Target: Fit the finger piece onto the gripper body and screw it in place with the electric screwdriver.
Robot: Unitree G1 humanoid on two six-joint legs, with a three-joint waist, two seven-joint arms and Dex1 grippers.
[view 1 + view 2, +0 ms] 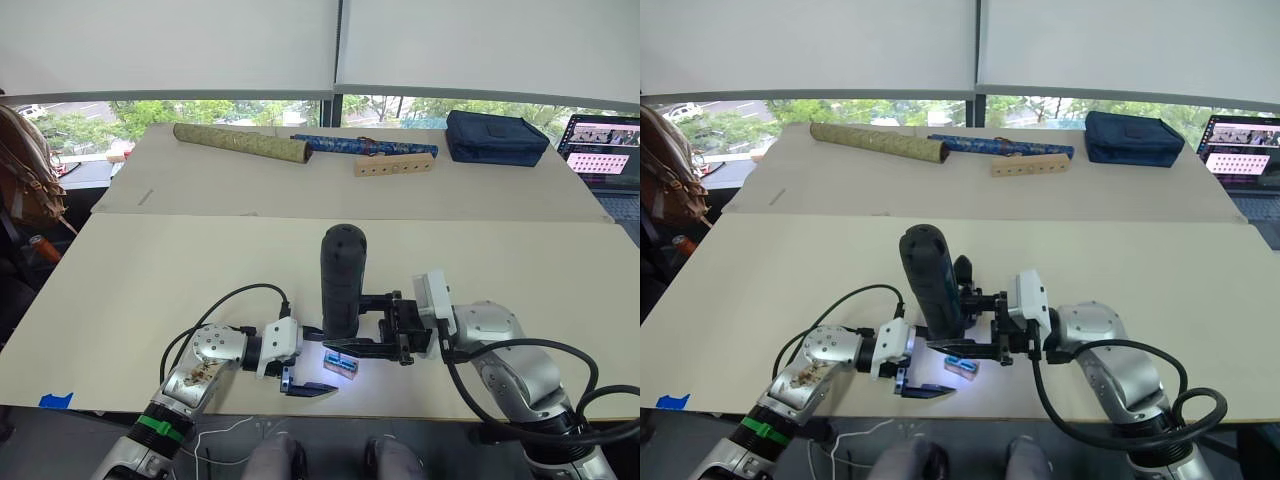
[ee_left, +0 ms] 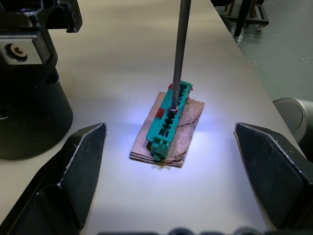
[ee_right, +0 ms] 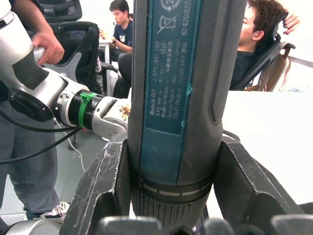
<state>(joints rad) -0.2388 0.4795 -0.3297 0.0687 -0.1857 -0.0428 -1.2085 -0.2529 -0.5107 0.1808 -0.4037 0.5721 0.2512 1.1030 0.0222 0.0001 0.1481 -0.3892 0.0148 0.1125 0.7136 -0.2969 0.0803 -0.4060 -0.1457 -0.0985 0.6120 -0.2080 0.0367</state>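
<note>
Item 1: electric screwdriver. You see it standing upright over the near edge of the table, rounded end up, clamped in the right gripper, whose two fingers press on opposite sides of its barrel. Its thin metal bit points straight down, the tip touching the top of a small green block that sits on a tan pad; the tool's white light pools on the table around the block.

Item 2: left gripper. You find it low at the table's near edge, just beside the block, fingers spread wide apart with the block lying between them, touching neither.

Item 3: far side of the table. You have an olive rolled tube, a blue patterned roll, a wooden strip with holes and a dark blue case. A laptop stands at the far right.

Item 4: people seated on chairs show in the right wrist view, behind the screwdriver.
</note>
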